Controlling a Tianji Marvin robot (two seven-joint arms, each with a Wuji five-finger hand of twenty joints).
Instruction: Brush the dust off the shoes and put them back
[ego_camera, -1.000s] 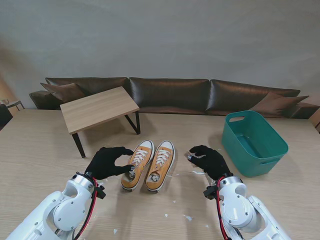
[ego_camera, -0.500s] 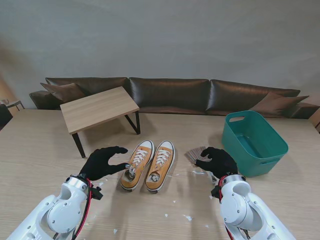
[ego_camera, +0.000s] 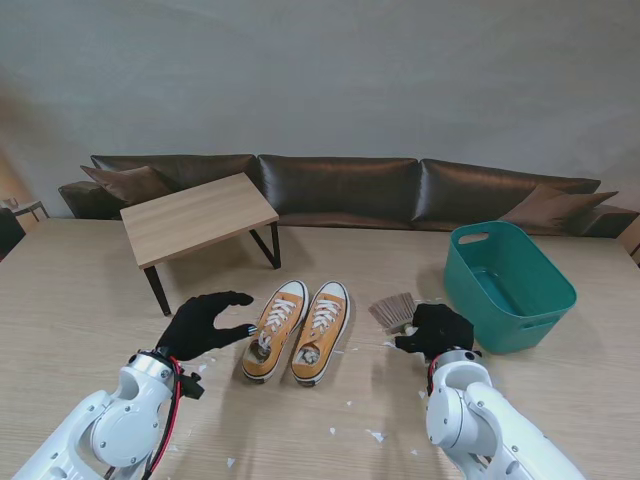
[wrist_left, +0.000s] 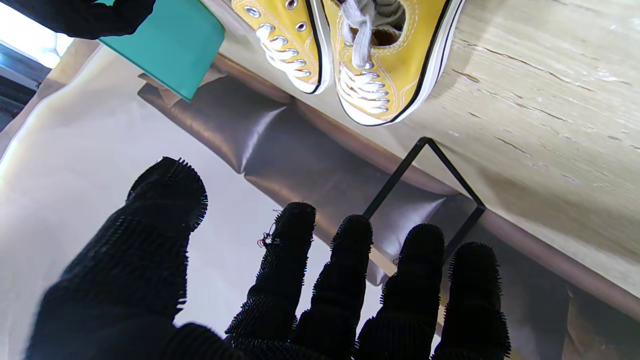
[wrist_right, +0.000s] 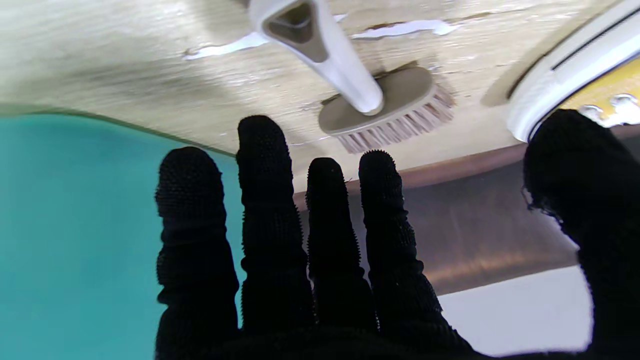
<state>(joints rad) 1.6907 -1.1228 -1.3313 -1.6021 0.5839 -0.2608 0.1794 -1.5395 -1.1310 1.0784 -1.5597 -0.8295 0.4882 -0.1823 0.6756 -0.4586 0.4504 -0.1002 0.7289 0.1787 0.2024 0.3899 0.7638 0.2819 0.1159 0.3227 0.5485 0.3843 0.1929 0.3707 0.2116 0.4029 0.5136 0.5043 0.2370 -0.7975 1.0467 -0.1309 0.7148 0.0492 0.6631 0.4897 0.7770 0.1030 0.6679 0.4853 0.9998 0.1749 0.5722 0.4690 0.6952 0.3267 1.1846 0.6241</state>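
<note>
Yellow shoes (ego_camera: 298, 330) stand paired on the wooden table (ego_camera: 80, 300). Left hand (ego_camera: 203, 324) hovers beside them, fingers spread, empty. Right hand (ego_camera: 436, 328), fingers apart, comes down just beside the brush to grasp it.

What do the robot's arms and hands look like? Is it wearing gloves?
Yes! Both the left hand and the right hand wear black gloves with a bumpy, nubby texture, five fingers each. The arms are smooth, rounded and white with silvery-grey joint rings. Red and black cables run along each wrist, just behind the gloves.
</note>
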